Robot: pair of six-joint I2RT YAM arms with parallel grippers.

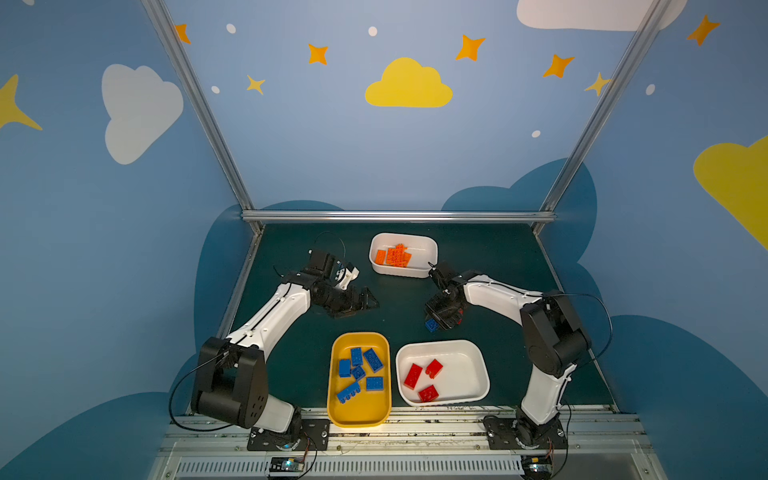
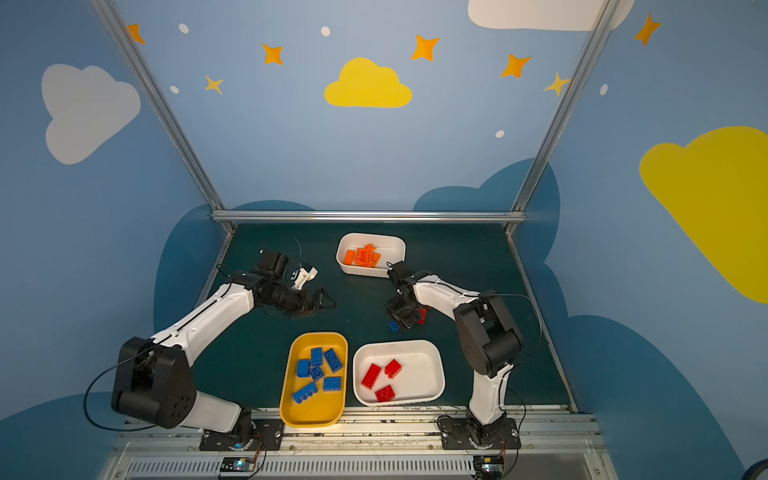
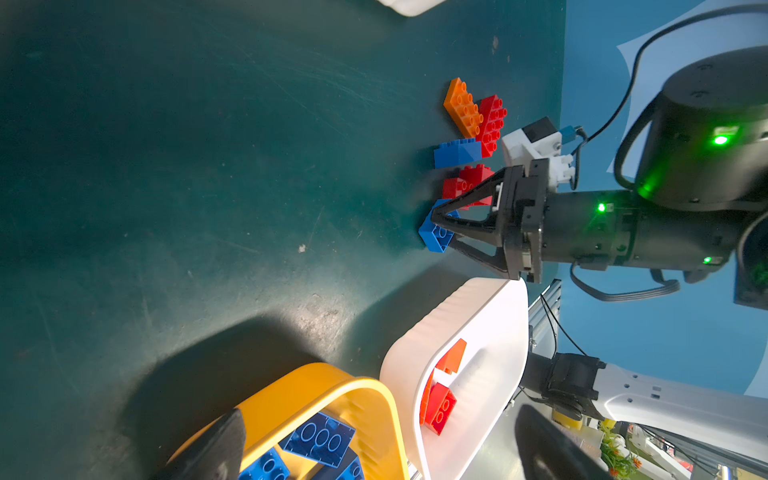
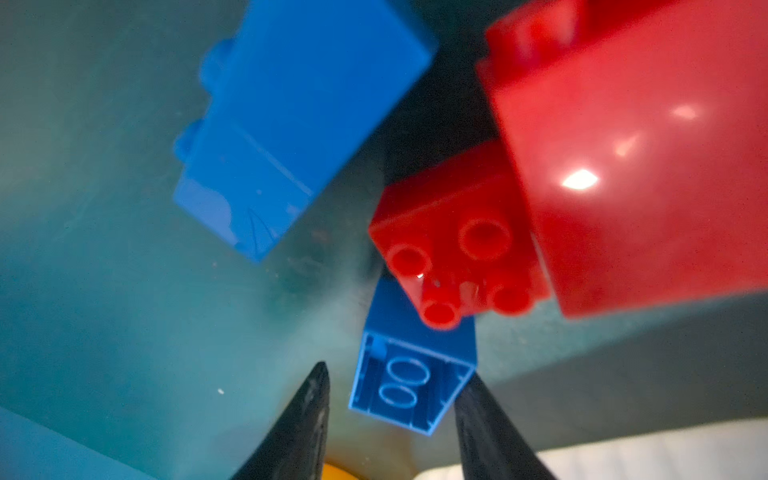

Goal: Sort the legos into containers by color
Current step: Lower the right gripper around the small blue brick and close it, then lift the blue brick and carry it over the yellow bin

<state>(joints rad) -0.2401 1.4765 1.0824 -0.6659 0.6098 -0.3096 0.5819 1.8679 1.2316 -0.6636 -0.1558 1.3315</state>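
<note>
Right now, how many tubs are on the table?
3: a yellow tub at the front, a wide white tub beside it on the right, and a smaller white tub at the back. None seems hidden.

the green mat (image 1: 399, 307) lies bare between the left gripper (image 1: 360, 309) and the loose bricks (image 3: 461, 153). in front, the yellow tub (image 1: 359, 409) and wide white tub (image 1: 461, 374) leave only a narrow gap. the small white tub (image 1: 401, 272) blocks the back middle. a red brick (image 4: 453, 249) crowds the upturned blue brick (image 4: 409, 390).
</note>
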